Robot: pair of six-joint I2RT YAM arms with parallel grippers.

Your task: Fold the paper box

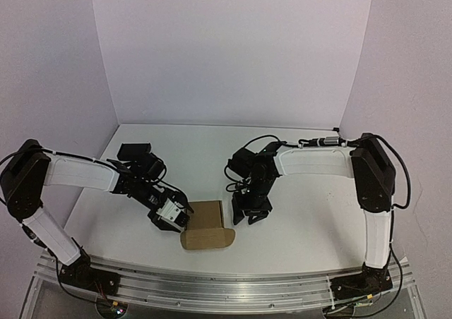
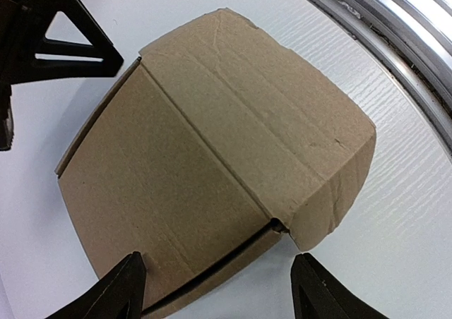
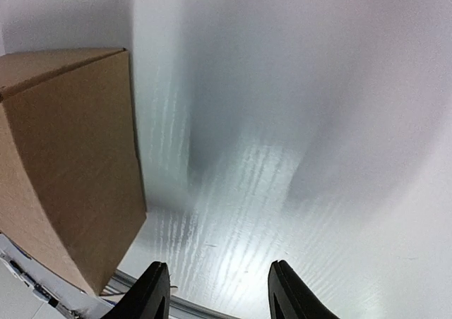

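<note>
left end effector [image 2: 219, 269]: spread, empty
right end effector [image 3: 219, 266]: spread, empty
risk: I reckon box [image 1: 206, 224] flap springs open, unpinned

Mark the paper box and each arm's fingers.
paper box [image 1: 207, 217]: top view, its flat top face.
left fingers [image 2: 116, 294]: left wrist view, the left-hand finger.
right fingers [image 3: 288, 291]: right wrist view, the right-hand finger.
</note>
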